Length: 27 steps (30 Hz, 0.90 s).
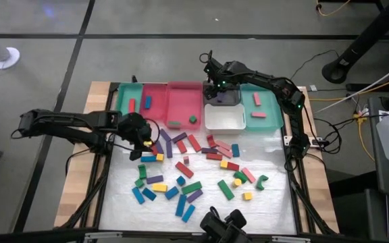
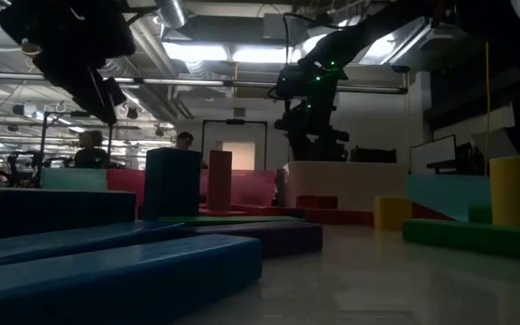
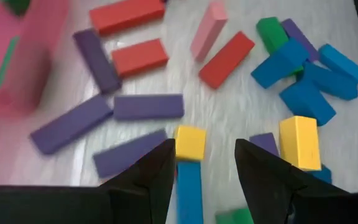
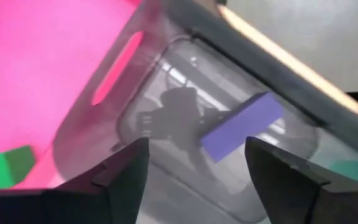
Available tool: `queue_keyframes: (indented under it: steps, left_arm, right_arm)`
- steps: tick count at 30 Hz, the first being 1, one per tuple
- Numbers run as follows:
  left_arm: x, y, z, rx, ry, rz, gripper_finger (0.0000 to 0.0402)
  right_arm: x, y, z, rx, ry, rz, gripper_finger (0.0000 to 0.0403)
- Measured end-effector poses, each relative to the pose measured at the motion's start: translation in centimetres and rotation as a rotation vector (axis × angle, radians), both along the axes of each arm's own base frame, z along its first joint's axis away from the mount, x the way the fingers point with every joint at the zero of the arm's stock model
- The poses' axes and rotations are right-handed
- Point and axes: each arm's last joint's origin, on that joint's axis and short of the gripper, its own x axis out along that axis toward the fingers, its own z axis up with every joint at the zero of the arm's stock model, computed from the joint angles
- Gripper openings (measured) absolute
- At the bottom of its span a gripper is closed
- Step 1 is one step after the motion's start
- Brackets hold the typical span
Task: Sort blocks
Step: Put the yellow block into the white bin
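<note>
Overhead, right pincer [image 4: 194, 168] released above a purple block [image 4: 241, 127], long axis slanting across the dark tray [image 4: 166, 93].

Blurred at the left wrist frame's edge: smooth pink plastic tray [image 3: 17, 62]. Cut off in the right wrist view: small green block [image 4: 5, 167]. Silhouetted, unreadable: distant person [image 2: 89, 149].
</note>
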Motion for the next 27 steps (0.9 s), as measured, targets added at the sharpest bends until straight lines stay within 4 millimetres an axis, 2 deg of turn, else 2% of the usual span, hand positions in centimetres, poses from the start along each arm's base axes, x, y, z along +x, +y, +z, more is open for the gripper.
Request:
queue_keyframes:
  steps: [4,11,20,27]
  left_arm:
    - [0.7,-0.4,-1.2,0.060,-0.027,-0.077,0.0155]
    - [1.7,-0.8,-2.5,0.139,0.032,-0.157,0.0155]
    - [3.5,-1.0,-4.4,0.104,0.089,-0.112,0.0155]
    - [4.0,-1.7,-5.8,0.124,0.152,-0.179,0.0155]
  right_arm:
    - [0.0,0.1,0.0,0.023,-0.015,0.009,0.0264]
    - [0.0,0.1,0.0,0.024,-0.017,0.010,0.0264]
    - [0.0,0.1,0.0,0.024,-0.017,0.010,0.0264]
    - [0.0,0.1,0.0,0.024,-0.017,0.010,0.0264]
